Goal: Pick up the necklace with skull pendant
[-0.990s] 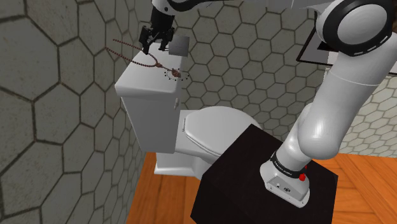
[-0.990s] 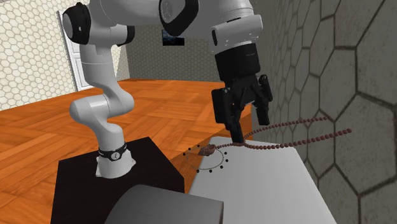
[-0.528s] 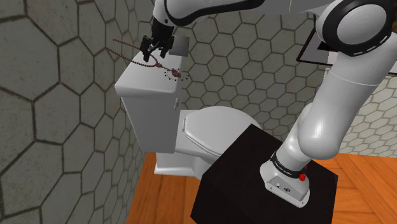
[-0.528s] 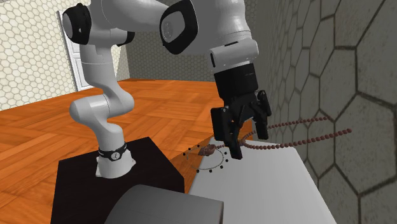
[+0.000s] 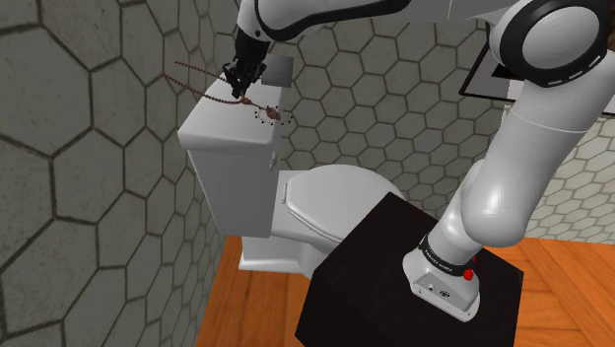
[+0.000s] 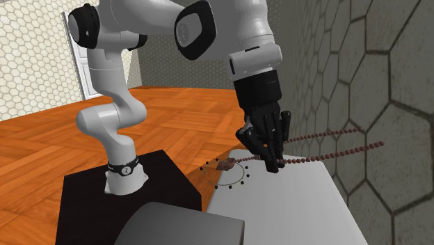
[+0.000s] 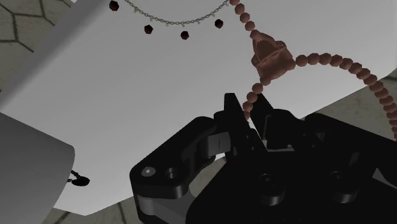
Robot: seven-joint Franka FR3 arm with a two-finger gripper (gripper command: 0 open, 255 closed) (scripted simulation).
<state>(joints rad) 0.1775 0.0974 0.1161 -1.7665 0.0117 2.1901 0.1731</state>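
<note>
Hexagon-tiled walls [image 5: 89,148] over a wooden plank floor [image 6: 42,146]; a white toilet [image 5: 335,197] stands against the wall at the shoulder view's left. White arm [image 5: 532,128] rises from the black stand [image 5: 365,286] at that view's lower right, bends high, and its forearm runs across the top of the view to above the tank lid [image 5: 212,118]. Wrist is tipped, so the black claw [image 6: 272,164] comes down onto the lid at a slant. Claw fingers are drawn together, pinching the bead strand of the reddish-brown necklace [image 7: 254,94]. Necklace lies on the tank lid; two bead runs trail off past the lid's edge toward the tiled wall. Skull pendant [image 7: 270,56] rests flat on the lid just beyond the fingertips, ringed by a thin chain [image 7: 172,22] with dark red beads.
</note>
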